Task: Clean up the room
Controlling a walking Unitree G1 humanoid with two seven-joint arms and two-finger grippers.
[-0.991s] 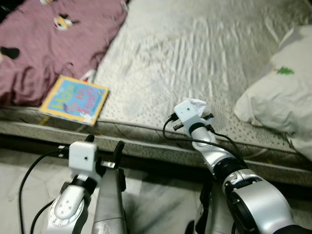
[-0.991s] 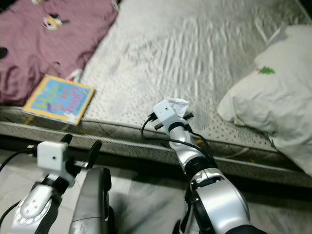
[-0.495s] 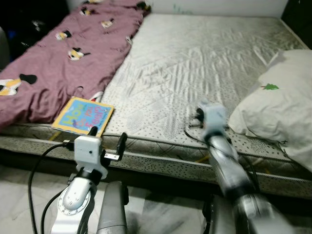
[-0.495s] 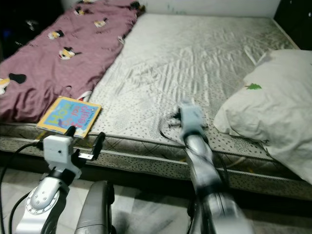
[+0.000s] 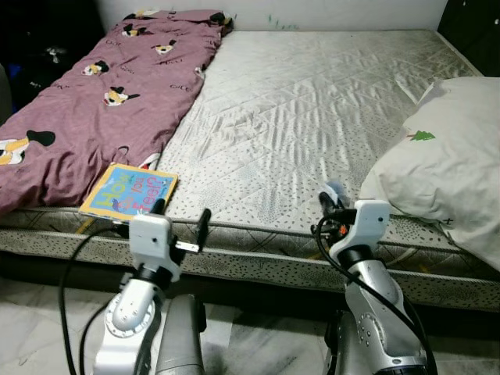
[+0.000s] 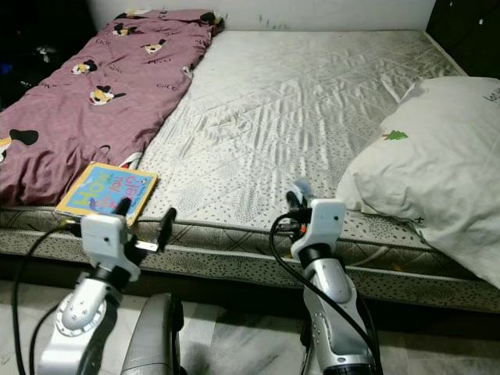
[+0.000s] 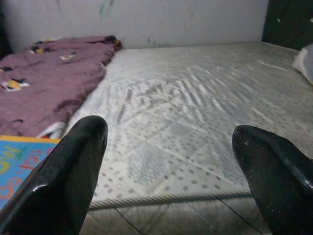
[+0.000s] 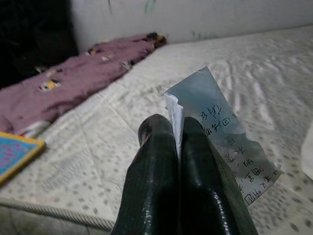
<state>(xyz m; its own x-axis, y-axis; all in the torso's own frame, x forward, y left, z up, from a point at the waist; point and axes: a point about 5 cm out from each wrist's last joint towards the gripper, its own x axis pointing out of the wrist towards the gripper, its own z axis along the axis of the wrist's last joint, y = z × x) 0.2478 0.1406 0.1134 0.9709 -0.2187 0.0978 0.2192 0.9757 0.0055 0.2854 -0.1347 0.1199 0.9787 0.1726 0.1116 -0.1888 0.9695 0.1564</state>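
My right gripper (image 8: 177,134) is pinched tight on a scrap of paper (image 8: 222,137), both black fingers pressed flat together with the handwritten slip sticking up between them. From my head, that gripper sits low at about five o'clock, raised just over the near edge of the mattress (image 5: 312,101), and the slip shows there as a small pale tip (image 5: 332,190); it is too small in that view to read.

My left gripper (image 5: 180,220) is up at about seven o'clock, fingers spread wide apart and holding nothing, poised at the mattress edge. Through its wrist camera the two fingertips (image 7: 73,161) frame bare quilted bedding.

Just beyond it, toward nine o'clock, a colourful children's book (image 5: 128,191) lies flat at the mattress's front edge, touching the hem of the maroon blanket (image 5: 94,101) with its cartoon prints, which runs up to eleven o'clock. Over at three o'clock a white pillow (image 5: 437,164) with a small green tree mark slumps over the right side of the bed.
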